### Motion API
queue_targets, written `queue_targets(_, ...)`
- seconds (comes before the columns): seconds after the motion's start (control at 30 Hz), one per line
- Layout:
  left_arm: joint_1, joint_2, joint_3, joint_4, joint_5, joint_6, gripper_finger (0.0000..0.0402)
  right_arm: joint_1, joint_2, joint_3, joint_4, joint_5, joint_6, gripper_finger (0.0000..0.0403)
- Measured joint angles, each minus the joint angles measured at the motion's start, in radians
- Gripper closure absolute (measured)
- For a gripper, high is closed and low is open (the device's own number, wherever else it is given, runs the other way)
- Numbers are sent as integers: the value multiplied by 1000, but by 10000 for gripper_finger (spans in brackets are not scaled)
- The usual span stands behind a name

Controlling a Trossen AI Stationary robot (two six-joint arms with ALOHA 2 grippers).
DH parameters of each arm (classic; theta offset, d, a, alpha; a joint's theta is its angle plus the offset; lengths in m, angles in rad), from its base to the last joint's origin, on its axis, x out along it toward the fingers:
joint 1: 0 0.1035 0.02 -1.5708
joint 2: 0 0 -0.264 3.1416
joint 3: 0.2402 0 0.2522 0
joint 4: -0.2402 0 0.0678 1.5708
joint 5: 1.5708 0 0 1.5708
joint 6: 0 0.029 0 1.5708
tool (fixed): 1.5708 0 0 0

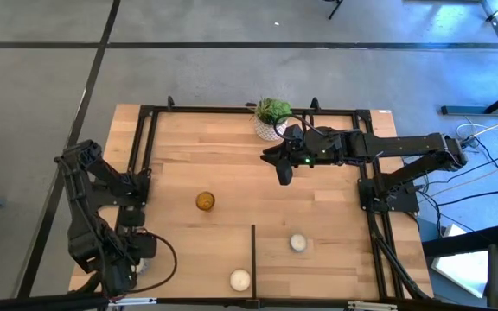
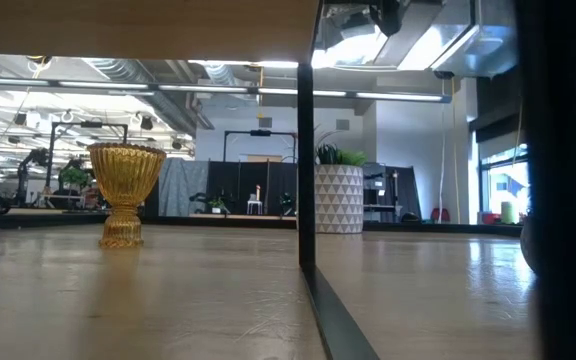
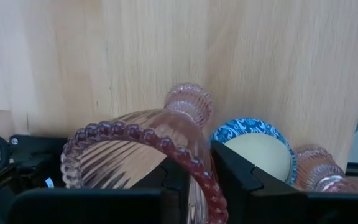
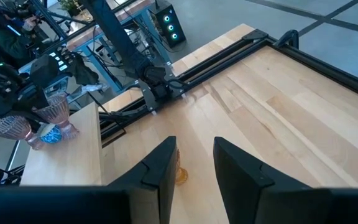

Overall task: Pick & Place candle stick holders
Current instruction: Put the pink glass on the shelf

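A pinkish-purple glass candle stick holder [image 3: 135, 155] with a beaded rim stands at the table's near left corner, and my left gripper [image 3: 207, 165] is part open around its rim from above. Beside it are a blue-patterned holder [image 3: 253, 146] and a second pink one [image 3: 319, 171]. An amber holder [image 1: 205, 200] stands on its foot at mid-table. Two white holders [image 1: 297, 243] [image 1: 239, 279] sit near the front edge. My right gripper [image 1: 284, 177] hangs open over the table's far middle, holding nothing. My left gripper straddles the pink holder's beaded rim [image 3: 199, 173], with one finger inside the cup and one outside. The fingers point down from above. The holder stays upright below them [image 4: 58, 112]. I cannot tell whether its foot [image 3: 188, 99] rests on the wood.
A white pot with a green plant [image 1: 271, 121] stands at the far edge, close to my right arm. A black upright bar [image 1: 253, 255] splits the near part of the table. A black frame [image 1: 145, 147] rims the board. Bare wood lies around the amber holder.
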Motion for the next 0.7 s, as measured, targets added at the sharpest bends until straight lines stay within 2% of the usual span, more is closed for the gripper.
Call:
queue_targets(0.47,40,0,19,-1,-25,63,338,0,0,0,-9,0,0,293)
queue_targets(0.7,47,0,28,-2,-43,63,310,0,0,0,-31,0,0,293)
